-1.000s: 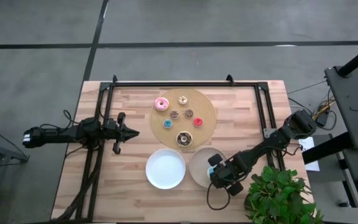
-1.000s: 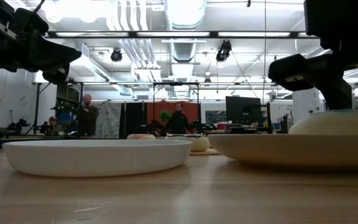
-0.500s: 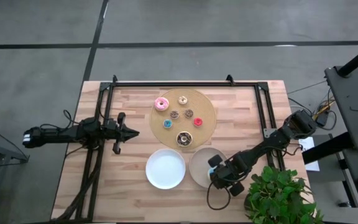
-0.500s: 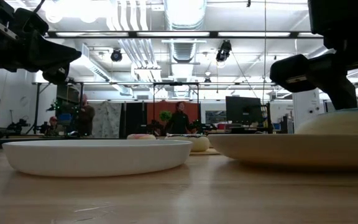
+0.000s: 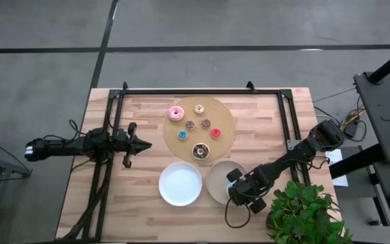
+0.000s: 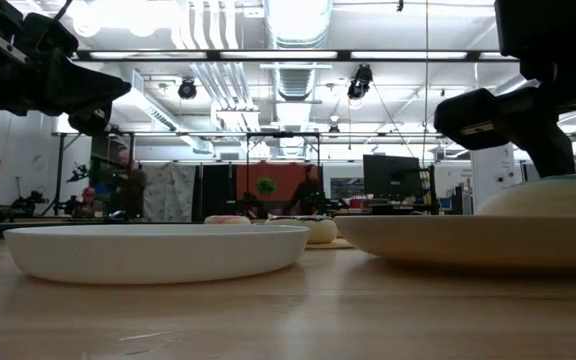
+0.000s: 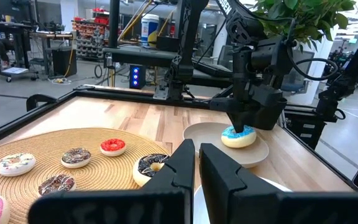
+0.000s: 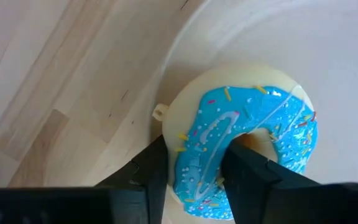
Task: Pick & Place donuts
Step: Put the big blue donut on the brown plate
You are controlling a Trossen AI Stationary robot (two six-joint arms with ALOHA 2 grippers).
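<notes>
A light blue donut (image 8: 253,130) lies in the right one of two plates (image 5: 212,191), with my right gripper (image 5: 234,181) pointing down and shut on it. Seven more donuts lie on the round woven board (image 5: 225,112): pink (image 5: 176,113), chocolate (image 5: 200,150), and small tan (image 5: 199,108), red (image 5: 216,132), blue (image 5: 182,134) and two brown (image 5: 190,125) ones. My left gripper (image 5: 146,144) is shut, holds nothing and hovers level at the table's left, pointing toward the board. My right gripper pinches one side of the light blue donut's ring (image 8: 197,146). One finger (image 8: 151,171) is on the ring's outer edge and the other finger (image 8: 247,174) stands in the hole. The fingers come steeply from above. The donut's underside (image 7: 238,142) rests on the plate.
An empty white plate (image 5: 180,184) sits left of the plate with the donut. A green plant (image 5: 300,210) stands at the table's near right corner, close to my right arm. A black frame (image 5: 202,90) runs along the far and side edges.
</notes>
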